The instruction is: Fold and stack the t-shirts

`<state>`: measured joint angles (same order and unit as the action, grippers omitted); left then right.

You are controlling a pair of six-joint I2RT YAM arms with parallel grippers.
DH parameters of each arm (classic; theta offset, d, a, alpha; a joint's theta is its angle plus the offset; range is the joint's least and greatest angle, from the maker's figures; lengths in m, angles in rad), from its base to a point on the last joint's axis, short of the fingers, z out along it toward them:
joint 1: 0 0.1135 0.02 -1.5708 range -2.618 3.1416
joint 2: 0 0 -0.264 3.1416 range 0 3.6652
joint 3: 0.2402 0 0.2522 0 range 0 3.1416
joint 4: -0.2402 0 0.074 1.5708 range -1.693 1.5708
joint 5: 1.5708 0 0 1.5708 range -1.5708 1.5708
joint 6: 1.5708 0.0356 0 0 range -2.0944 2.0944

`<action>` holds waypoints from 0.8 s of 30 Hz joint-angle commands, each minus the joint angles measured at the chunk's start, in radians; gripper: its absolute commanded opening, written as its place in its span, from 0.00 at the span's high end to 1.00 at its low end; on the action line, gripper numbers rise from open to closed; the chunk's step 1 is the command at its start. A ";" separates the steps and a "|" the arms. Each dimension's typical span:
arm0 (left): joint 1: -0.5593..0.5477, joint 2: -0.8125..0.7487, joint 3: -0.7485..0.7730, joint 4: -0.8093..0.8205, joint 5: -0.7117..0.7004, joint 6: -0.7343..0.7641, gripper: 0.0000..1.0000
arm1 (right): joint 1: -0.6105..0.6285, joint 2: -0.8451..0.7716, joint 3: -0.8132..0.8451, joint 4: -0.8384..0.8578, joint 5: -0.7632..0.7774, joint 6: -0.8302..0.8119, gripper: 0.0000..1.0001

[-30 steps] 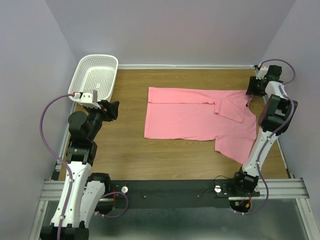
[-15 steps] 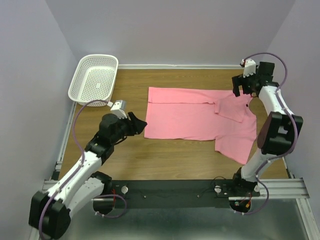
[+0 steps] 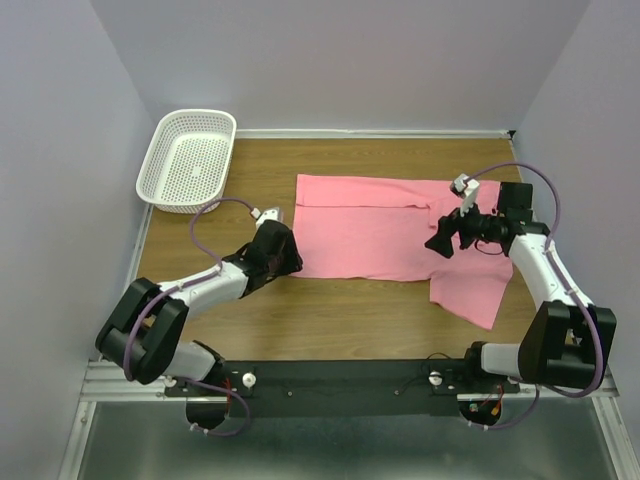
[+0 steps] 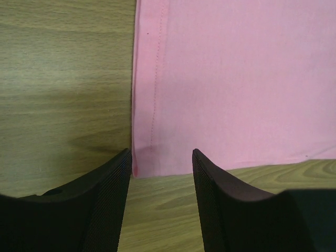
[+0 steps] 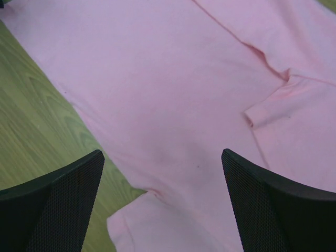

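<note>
The pink t-shirt (image 3: 380, 235) lies partly folded on the wooden table, hem to the left, one sleeve sticking out at the near right. My left gripper (image 3: 290, 262) is low at the shirt's near left corner, open and empty; in the left wrist view that hem corner (image 4: 149, 157) lies just ahead of the gap between the fingers. My right gripper (image 3: 440, 243) is open and empty above the shirt's right part. The right wrist view shows the shirt (image 5: 173, 100) beneath it, with a folded sleeve edge at the upper right and the armpit corner below.
A white mesh basket (image 3: 190, 160) stands at the back left corner of the table (image 3: 330, 315). Purple walls close in the left, back and right sides. A black rail runs along the near edge.
My left arm has swung from beside the basket down to the shirt's near left corner. My right arm has come from the back right corner forward and left over the shirt.
</note>
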<state>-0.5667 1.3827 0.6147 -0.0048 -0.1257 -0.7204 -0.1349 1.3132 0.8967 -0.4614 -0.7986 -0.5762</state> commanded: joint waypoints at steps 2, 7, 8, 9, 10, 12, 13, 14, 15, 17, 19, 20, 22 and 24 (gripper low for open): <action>-0.004 0.035 0.008 -0.029 -0.082 -0.037 0.42 | -0.005 -0.046 -0.041 -0.019 -0.027 0.007 0.00; -0.009 0.107 0.010 -0.027 -0.063 -0.034 0.48 | -0.005 -0.072 -0.032 -0.020 -0.025 0.030 0.00; -0.007 0.117 0.007 -0.024 -0.048 -0.028 0.57 | -0.005 -0.078 -0.027 -0.022 -0.028 0.039 0.00; -0.009 0.121 0.007 -0.021 -0.035 -0.027 0.57 | -0.005 -0.084 -0.027 -0.022 -0.027 0.042 0.00; -0.009 0.119 -0.001 -0.020 -0.026 -0.024 0.70 | -0.005 -0.092 -0.025 -0.022 -0.025 0.047 0.00; -0.009 0.104 -0.010 -0.015 -0.002 -0.020 0.90 | -0.005 -0.107 -0.022 -0.022 -0.022 0.056 0.00; -0.009 0.092 -0.023 -0.017 0.000 -0.024 1.00 | -0.005 -0.112 -0.022 -0.022 -0.024 0.058 0.00; -0.007 0.076 -0.030 -0.020 -0.009 -0.030 1.00 | -0.005 -0.121 -0.024 -0.023 -0.021 0.059 0.00; -0.009 0.037 -0.044 -0.033 -0.018 -0.042 1.00 | -0.005 -0.127 -0.024 -0.025 -0.017 0.059 0.00; -0.004 -0.006 -0.055 -0.056 -0.060 -0.060 1.00 | -0.005 -0.143 -0.027 -0.025 -0.007 0.059 0.00; 0.010 -0.072 -0.075 -0.090 -0.080 -0.071 1.00 | -0.005 -0.149 -0.030 -0.025 0.005 0.058 0.00; 0.019 -0.092 -0.079 -0.101 -0.089 -0.080 1.00 | -0.005 -0.150 -0.030 -0.026 0.019 0.056 0.00; 0.047 -0.149 -0.099 -0.126 -0.110 -0.086 1.00 | -0.005 -0.152 -0.030 -0.026 0.033 0.055 0.00; 0.065 -0.195 -0.121 -0.126 -0.106 -0.082 1.00 | -0.006 -0.150 -0.031 -0.029 0.052 0.052 0.00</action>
<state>-0.5354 1.2606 0.5304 -0.0807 -0.1654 -0.7807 -0.1349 1.1778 0.8654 -0.4683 -0.7929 -0.5297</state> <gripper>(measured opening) 0.006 0.996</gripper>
